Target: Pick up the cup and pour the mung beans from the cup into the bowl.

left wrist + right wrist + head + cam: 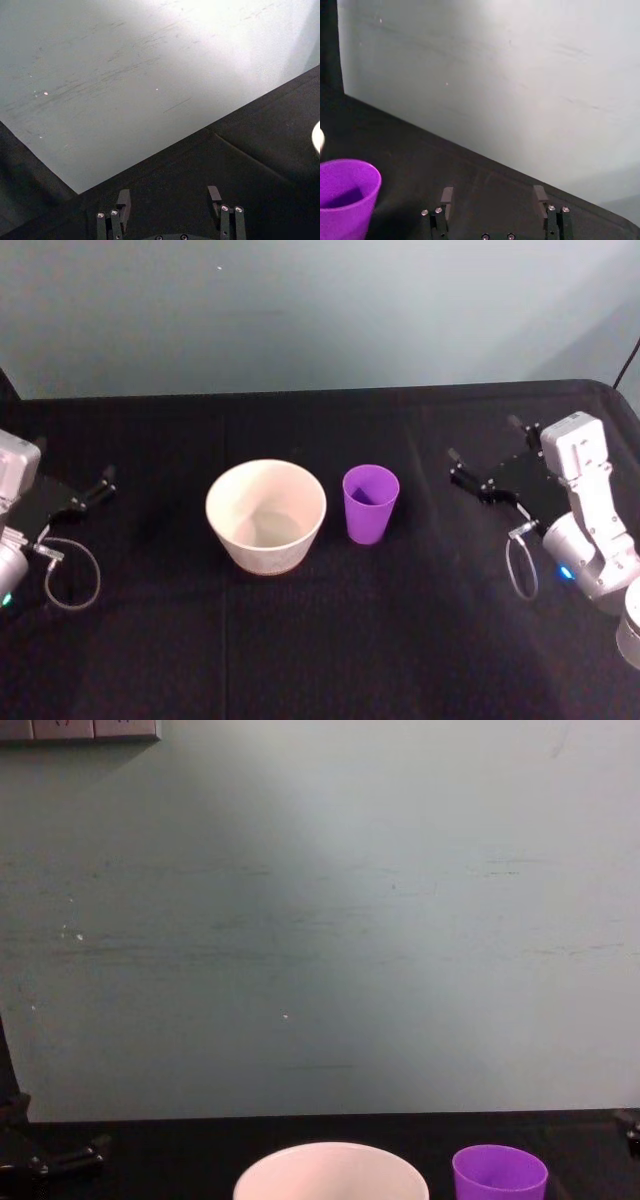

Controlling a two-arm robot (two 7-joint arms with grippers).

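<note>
From the head, the purple cup [370, 502] stands up straight on the black table [320, 650]. It is just beside the big pale bowl [266, 515], on the bowl's right, with a small gap between them. The right gripper [483, 440] waits near the cup, farther right, with its fingers apart. The left gripper [76, 464] rests far off at the left edge.

From the left wrist, that gripper's two fingers [123, 195] are spread and hold nothing.

From the right wrist, the right gripper's fingers [447, 194] are also wide apart and empty, and the cup sits off to one side of them, not between them.

From the chest, the tops of the bowl and cup show side by side. I cannot see if beans are inside the cup.

I think grabbing the cup comes first. The right gripper should slide in from the cup's far side, away from the bowl, put one finger on each side, and squeeze softly around the middle. It should keep the cup straight up so nothing spills early.
</note>
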